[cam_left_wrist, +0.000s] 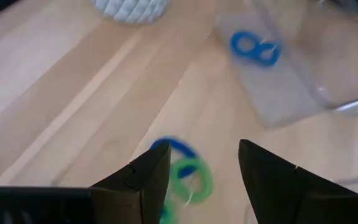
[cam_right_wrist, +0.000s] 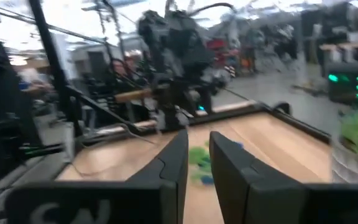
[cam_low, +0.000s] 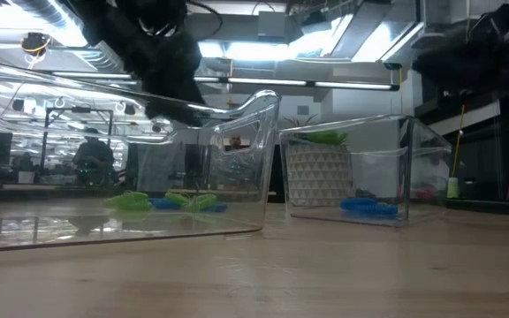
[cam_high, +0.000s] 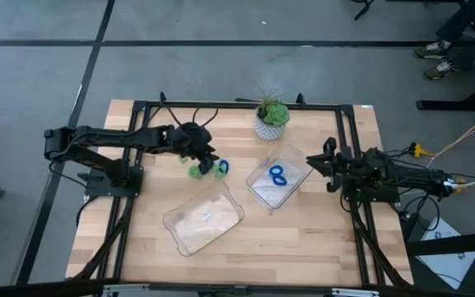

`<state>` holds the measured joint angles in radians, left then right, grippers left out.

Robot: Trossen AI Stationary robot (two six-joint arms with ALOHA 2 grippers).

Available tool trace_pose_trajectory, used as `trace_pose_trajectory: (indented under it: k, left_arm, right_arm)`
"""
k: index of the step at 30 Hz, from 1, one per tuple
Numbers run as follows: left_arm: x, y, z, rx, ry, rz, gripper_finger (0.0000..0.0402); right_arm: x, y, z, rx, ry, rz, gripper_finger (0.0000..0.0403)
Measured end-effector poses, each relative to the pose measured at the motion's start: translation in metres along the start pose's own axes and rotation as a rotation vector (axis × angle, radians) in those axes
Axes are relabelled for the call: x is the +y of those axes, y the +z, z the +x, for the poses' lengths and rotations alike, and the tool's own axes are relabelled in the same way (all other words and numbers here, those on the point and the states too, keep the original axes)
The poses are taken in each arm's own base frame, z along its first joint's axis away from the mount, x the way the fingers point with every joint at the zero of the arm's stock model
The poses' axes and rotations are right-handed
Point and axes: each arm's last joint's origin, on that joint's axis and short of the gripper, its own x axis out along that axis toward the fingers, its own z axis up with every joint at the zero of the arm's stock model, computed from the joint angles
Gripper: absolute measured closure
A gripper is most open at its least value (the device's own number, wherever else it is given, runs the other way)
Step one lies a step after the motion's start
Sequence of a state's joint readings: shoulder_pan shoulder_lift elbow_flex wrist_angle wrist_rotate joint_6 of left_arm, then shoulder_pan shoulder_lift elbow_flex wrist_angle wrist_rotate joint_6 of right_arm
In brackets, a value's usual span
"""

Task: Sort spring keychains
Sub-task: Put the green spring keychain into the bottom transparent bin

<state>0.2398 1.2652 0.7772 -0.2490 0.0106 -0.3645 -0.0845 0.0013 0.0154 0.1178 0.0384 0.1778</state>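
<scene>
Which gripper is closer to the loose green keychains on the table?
Left. The left gripper hangs open just above the green keychains; the right gripper waits across the table beyond the tray.

The wooden table [cam_high: 303,247] stands on a gray floor [cam_high: 221,66] with dark lines across it, a person's shoes [cam_high: 435,59] show near the far right corner of the floor, and long bright lights [cam_low: 237,49] shine on the ceiling of the big, busy room behind.

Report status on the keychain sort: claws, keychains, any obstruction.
Left claw open, over loose green keychain and blue keychain. Right claw idle beside right tray, empty. Blue pair in that tray; other tray empty. Nothing blocking.
</scene>
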Motion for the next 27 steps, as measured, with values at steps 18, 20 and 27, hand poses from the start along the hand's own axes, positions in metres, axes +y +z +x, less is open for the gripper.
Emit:
trace_pose_trajectory:
  k: [18,20,27]
  left_arm:
    - [0.037,-0.032,-0.011,0.353,0.345,-0.040,0.0229]
    - [0.043,-0.036,-0.014,0.408,0.398,-0.041,0.0229]
    - [0.053,-0.039,-0.019,0.490,0.422,0.056,0.0229]
  right_arm:
    - [-0.005,-0.009,-0.001,0.081,-0.117,-0.040,0.0336]
    - [-0.004,-0.009,-0.001,0.084,-0.106,-0.039,0.0336]
    - [-0.004,-0.009,0.000,0.092,-0.080,-0.037,0.0336]
